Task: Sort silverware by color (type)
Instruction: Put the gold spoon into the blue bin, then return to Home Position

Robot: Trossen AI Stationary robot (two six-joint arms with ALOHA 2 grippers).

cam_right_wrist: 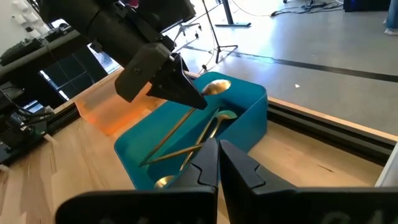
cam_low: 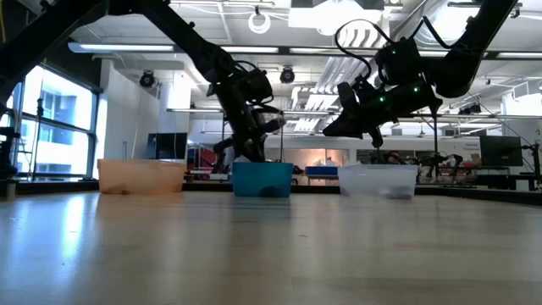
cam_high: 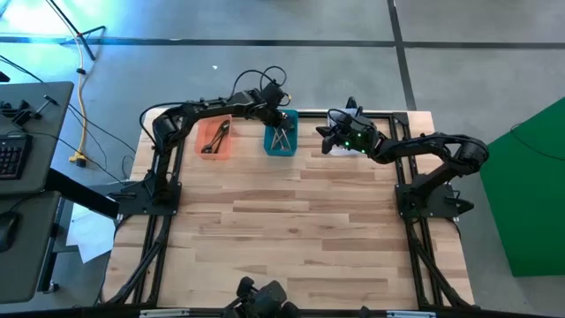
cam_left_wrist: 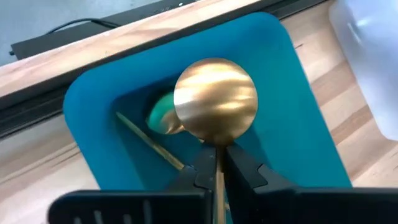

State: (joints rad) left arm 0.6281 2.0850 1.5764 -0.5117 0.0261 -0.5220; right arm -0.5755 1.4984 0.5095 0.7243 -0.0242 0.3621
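Left wrist view, nearest element: the left gripper (cam_left_wrist: 217, 167), its two dark fingers (cam_left_wrist: 247, 171) pressed together on the thin handle of a gold spoon (cam_left_wrist: 215, 101), whose round bowl stands directly over the teal bin (cam_left_wrist: 298, 87). Within that bin lie further gold spoons (cam_right_wrist: 193, 140), crossed over one another, seen most clearly in the right wrist view. In the same right wrist view the right gripper (cam_right_wrist: 217, 163) shows its fingers fully closed with nothing between them; it hangs above the bench (cam_high: 291, 230) between the teal bin and the clear bin (cam_low: 378, 180). High view: three bins stand in a row along the far edge of the bench, the orange bin (cam_high: 215, 138) on the left arm's side, the teal bin in the middle, the clear bin on the right arm's side, largely hidden under the right arm. Dark spoons (cam_high: 216, 137) lie in the orange bin. Low view: the left gripper sits just above the rim of the teal bin, and the right gripper hangs higher, above the clear bin, with green lights on its wrist. Beyond the bench lies the grey floor (cam_high: 265, 26) with cables and a desk with a keyboard (cam_high: 11, 155). No brand, label or writing can be read on any item.
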